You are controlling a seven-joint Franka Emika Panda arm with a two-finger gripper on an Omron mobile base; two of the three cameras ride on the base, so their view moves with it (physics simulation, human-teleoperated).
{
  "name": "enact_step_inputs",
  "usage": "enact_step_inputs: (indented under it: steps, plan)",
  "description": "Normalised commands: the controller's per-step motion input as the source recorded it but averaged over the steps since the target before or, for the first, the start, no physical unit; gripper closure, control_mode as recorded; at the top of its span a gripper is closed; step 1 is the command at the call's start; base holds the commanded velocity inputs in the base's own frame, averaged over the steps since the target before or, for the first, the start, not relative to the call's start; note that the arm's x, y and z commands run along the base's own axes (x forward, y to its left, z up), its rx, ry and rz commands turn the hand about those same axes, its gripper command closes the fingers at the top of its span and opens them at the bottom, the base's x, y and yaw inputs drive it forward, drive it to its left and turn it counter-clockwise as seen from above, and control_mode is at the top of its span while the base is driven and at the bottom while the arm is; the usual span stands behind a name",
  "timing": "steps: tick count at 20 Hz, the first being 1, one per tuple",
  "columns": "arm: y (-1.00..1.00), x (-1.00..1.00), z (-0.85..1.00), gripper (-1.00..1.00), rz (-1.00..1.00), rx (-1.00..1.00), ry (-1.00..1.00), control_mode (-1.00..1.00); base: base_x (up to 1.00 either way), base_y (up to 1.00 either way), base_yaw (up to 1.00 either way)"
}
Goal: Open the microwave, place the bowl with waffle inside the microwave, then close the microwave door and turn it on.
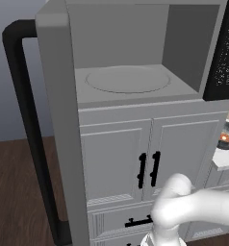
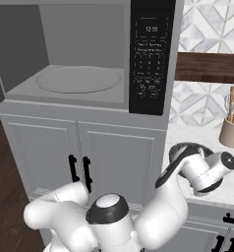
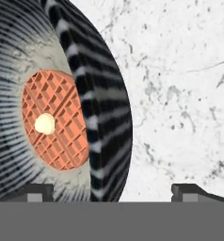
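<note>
— Where's the bowl?
— On the white surface, at 9 o'clock in the hand view, waffle inside.
— And the tool?
— Fingers apart, straddling the rim, gripping nothing. The microwave stands open, its microwave door swung left.

The arm is showing smooth, rounded white segments with a glossy finish, a dark grey cap on one joint and a dark band curving toward the wrist. Two small dark fingertips are looking blocky.
</note>
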Motion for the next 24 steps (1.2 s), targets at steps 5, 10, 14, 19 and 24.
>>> enact_step_inputs:
  steps: [5,10,14,19,24]
  plan:
    - [-0.09,0.20,0.00,-1.00,0.00,0.01,0.00,-1.00,0.00,0.00,0.00]
    - [-0.03,0.04,-0.04,-1.00,0.00,0.00,0.01,-1.00,0.00,0.00,0.00]
    - [0.00,0.00,-0.14,1.00,0.00,0.00,0.02,-1.00,0.00,0.00,0.00]
    - [0.00,0.00,-0.01,1.00,0.00,0.00,0.01,-1.00,0.00,0.00,0.00]
    - [-0.02,-0.21,0.00,1.00,-0.01,0.00,0.00,-1.00,0.00,0.00,0.00]
